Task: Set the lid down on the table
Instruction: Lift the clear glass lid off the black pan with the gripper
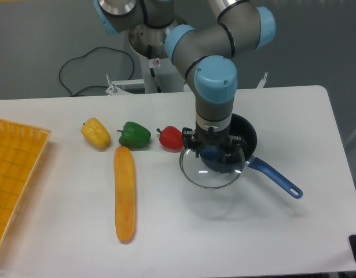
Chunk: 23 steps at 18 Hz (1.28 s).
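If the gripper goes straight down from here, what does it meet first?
Probably the bare table. The gripper points down, shut on the lid, which seems lifted beside the saucepan. Depth is unclear.

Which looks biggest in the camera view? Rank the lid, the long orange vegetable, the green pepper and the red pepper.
1. Long orange vegetable, by length; the lid is wider, so the top spot is close.
2. Lid.
3. Green pepper.
4. Red pepper, slightly smaller.

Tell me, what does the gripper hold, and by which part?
The gripper holds the lid by its blue centre knob, above the table.
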Each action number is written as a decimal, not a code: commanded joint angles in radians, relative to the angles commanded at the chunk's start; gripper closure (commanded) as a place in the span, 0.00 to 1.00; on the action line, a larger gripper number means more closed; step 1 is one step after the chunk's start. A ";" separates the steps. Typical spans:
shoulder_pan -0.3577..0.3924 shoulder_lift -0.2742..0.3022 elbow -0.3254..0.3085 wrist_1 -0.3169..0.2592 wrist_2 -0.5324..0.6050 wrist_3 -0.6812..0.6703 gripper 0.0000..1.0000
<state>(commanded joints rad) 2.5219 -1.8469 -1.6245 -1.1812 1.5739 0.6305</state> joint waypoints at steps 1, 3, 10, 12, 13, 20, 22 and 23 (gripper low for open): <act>0.000 0.000 -0.002 0.000 0.000 -0.002 0.37; 0.000 0.000 -0.002 0.000 0.000 -0.002 0.37; -0.003 -0.009 0.005 0.000 0.009 -0.003 0.37; -0.003 -0.011 0.008 0.000 0.009 -0.005 0.37; -0.003 -0.011 0.008 0.000 0.009 -0.006 0.37; -0.005 -0.032 0.018 0.002 0.011 -0.009 0.37; -0.009 -0.032 0.018 0.000 0.031 -0.011 0.37; -0.012 -0.034 0.018 -0.003 0.034 -0.012 0.37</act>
<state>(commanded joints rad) 2.5096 -1.8806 -1.6061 -1.1842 1.6076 0.6182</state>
